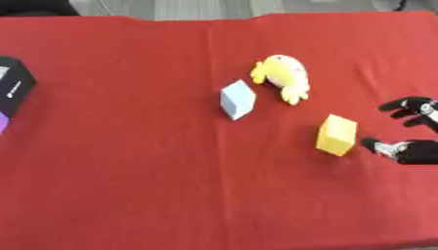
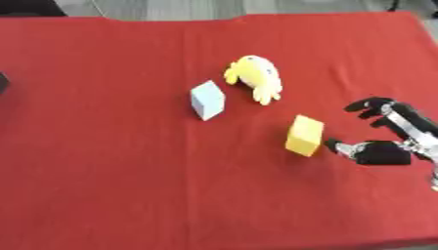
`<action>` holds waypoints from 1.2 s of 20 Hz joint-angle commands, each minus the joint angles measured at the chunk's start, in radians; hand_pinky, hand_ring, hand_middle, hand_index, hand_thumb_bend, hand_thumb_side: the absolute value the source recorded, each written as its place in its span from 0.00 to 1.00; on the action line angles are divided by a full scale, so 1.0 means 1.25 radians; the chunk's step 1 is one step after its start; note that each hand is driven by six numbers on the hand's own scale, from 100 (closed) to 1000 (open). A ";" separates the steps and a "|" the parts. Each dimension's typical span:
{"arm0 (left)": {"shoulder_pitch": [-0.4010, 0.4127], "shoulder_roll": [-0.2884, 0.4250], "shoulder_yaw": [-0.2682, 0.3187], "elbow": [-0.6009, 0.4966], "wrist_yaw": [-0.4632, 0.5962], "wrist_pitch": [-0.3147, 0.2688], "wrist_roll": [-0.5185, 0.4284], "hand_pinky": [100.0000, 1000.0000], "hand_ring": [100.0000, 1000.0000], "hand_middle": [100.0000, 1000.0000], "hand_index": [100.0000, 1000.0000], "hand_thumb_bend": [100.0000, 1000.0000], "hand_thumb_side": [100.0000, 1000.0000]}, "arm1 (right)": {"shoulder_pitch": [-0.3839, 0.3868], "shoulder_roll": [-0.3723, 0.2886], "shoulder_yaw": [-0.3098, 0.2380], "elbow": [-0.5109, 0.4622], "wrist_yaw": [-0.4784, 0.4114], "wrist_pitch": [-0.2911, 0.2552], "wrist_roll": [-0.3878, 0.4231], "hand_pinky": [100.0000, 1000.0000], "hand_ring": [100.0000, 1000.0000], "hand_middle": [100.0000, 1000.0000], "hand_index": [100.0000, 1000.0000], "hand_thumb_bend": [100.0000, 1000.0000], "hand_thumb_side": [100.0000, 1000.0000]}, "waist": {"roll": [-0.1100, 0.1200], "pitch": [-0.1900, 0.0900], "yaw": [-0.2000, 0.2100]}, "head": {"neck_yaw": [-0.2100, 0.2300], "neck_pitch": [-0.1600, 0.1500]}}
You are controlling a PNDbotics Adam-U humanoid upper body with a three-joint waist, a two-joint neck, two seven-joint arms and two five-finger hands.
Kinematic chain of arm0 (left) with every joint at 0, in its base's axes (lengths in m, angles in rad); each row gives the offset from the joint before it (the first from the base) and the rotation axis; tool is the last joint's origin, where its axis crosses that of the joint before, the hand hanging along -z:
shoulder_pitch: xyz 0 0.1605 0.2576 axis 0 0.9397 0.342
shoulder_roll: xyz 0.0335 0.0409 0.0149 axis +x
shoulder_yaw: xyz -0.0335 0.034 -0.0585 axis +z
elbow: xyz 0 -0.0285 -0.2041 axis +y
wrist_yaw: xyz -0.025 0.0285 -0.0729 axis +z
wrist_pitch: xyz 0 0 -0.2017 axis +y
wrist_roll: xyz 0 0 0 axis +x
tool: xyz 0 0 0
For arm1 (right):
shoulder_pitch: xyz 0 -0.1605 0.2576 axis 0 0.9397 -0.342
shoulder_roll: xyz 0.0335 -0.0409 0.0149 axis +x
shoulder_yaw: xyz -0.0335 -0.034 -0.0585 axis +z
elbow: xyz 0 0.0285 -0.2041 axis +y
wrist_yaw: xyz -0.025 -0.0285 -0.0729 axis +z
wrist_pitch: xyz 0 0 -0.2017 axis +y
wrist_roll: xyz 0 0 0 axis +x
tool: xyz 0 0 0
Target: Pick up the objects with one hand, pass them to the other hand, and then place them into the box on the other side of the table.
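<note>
A red cloth covers the worktop (image 2: pixel 128 185) from near edge to far edge. At the right, the robot's right hand (image 2: pixel 389 139) hovers with its fingers (image 2: pixel 366 105) spread apart and holding nothing, its thumb just beside a yellow foam block (image 2: pixel 304 135) that stands tilted on the cloth. Farther back lies a pale blue foam cube (image 2: pixel 208 99), and just beyond it a yellow plush toy (image 2: pixel 255 76) with a white belly. At the far left edge sits a black box (image 1: pixel 14 85).

Red tablecloth (image 1: pixel 128 171), grey floor (image 1: pixel 171 7) bkgd.
</note>
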 commanded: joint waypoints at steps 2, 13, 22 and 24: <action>-0.001 0.033 0.003 -0.008 -0.004 0.001 -0.001 0.90 0.77 0.81 0.80 0.05 0.74 | -0.019 -0.035 -0.020 -0.011 0.018 -0.005 -0.009 0.75 0.81 0.80 0.80 0.48 0.25 | 0.003 -0.021 -0.003 | -0.010 -0.001; -0.005 0.029 -0.002 -0.007 -0.003 0.004 -0.009 0.90 0.77 0.81 0.80 0.05 0.74 | -0.055 -0.053 -0.009 -0.011 0.007 -0.025 0.065 0.75 0.81 0.80 0.81 0.52 0.34 | 0.008 -0.016 -0.001 | -0.019 -0.001; -0.008 0.026 -0.002 -0.006 0.000 0.005 -0.011 0.90 0.77 0.81 0.80 0.05 0.75 | -0.060 -0.054 -0.016 -0.011 -0.046 -0.080 0.201 0.72 0.80 0.78 0.80 0.51 0.38 | 0.012 -0.008 0.002 | -0.018 -0.001; -0.007 0.026 -0.001 -0.006 -0.001 0.005 -0.011 0.90 0.77 0.81 0.80 0.05 0.75 | -0.064 -0.057 -0.034 -0.011 -0.057 -0.103 0.216 0.72 0.79 0.78 0.79 0.52 0.37 | 0.012 -0.006 0.000 | -0.016 -0.001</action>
